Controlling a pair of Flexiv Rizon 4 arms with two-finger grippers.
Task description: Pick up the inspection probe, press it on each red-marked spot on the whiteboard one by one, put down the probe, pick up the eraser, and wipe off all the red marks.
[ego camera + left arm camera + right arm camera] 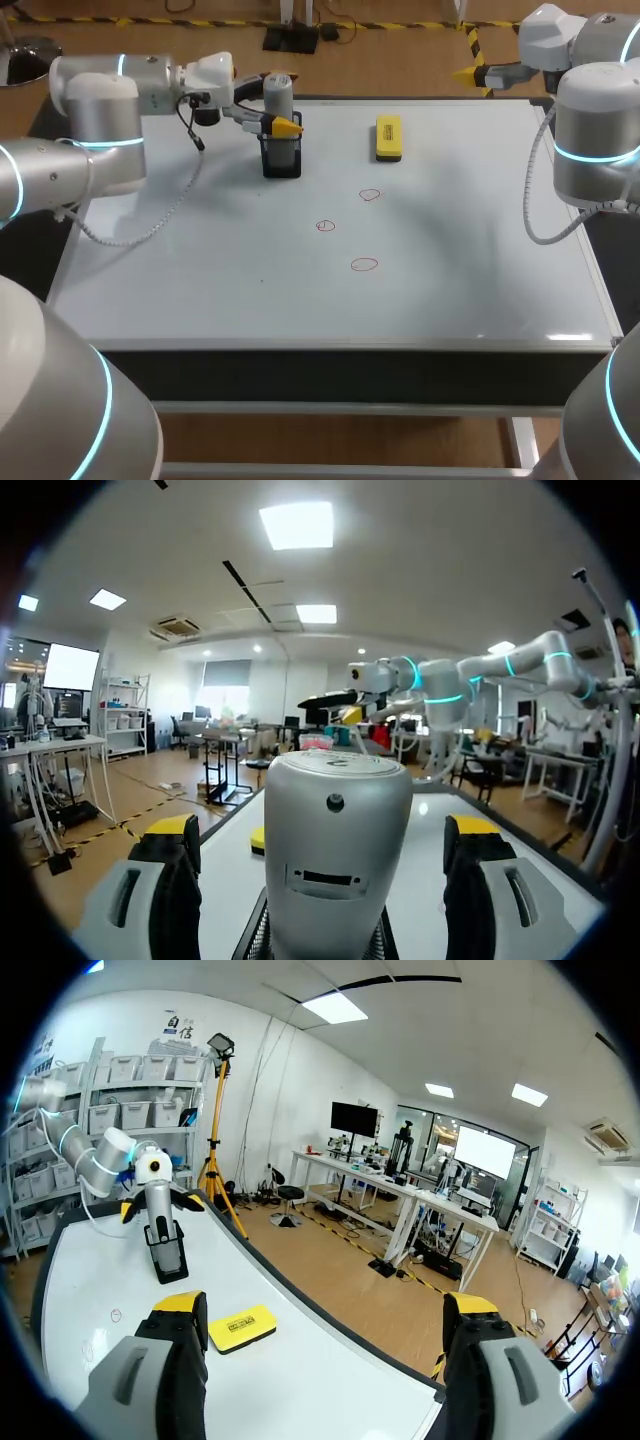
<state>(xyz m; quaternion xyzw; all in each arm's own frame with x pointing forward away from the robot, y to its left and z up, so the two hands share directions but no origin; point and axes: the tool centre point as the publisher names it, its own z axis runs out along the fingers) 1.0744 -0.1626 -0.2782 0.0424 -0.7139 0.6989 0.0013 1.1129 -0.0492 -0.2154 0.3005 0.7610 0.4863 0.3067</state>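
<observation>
The silver cylindrical inspection probe (pixel 338 850), stood upright in a black holder (pixel 281 160), is straddled untouched by the wide-spread left gripper (pixel 320 832), while the right gripper (pixel 325 1308) is likewise held wide apart.

The floor (pixel 400 60) is light brown wood, marked with yellow-and-black hazard tape (pixel 471 38). Rectangular light panels (pixel 296 525) glow in the white ceiling (pixel 400 570). Along the white wall (pixel 300 1080) stand shelves of white bins (pixel 110 1085), a yellow tripod lamp (pixel 214 1120) and long white desks (pixel 420 1200).
</observation>
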